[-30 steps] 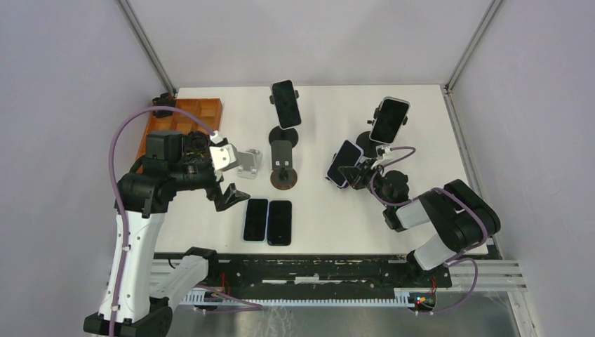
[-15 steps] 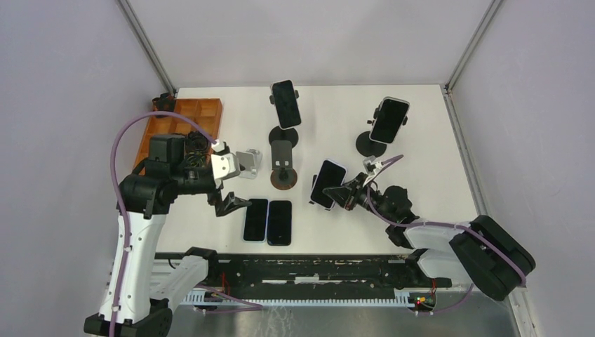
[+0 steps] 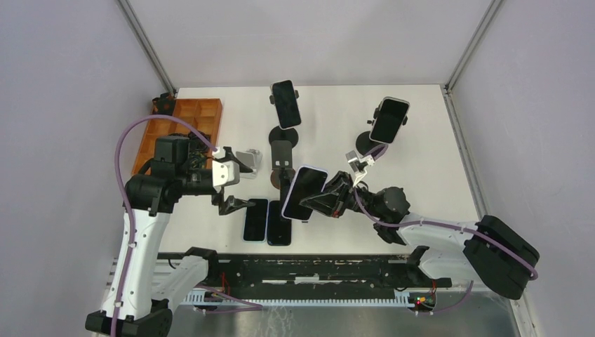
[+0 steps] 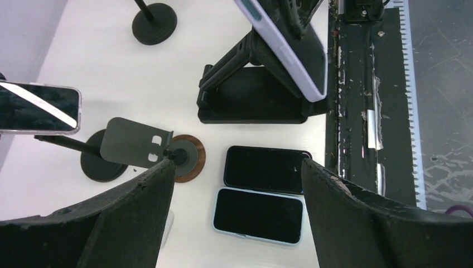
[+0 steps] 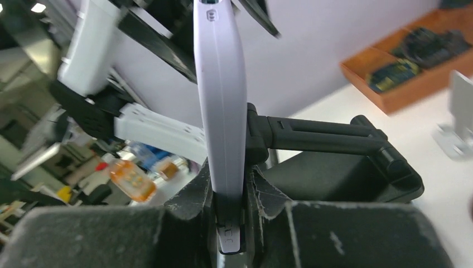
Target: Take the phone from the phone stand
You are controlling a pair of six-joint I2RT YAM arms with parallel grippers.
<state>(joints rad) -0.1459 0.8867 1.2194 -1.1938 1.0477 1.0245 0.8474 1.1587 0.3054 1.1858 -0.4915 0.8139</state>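
Phone (image 3: 303, 192), lavender case, tilted in the air just above the far end of the pair of flat phones (image 3: 257, 220); black folding stand (image 5: 329, 139) sits against its back; right gripper (image 5: 228, 187) clamped on its front and back faces; left gripper (image 3: 235, 182) jaws wide apart, left of the pair, holding nothing.

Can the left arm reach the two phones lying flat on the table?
Probably yes. Its open fingers hang in the air to the left of the flat phones with nothing between, though the phone in the right arm's fingers hovers close beside them.
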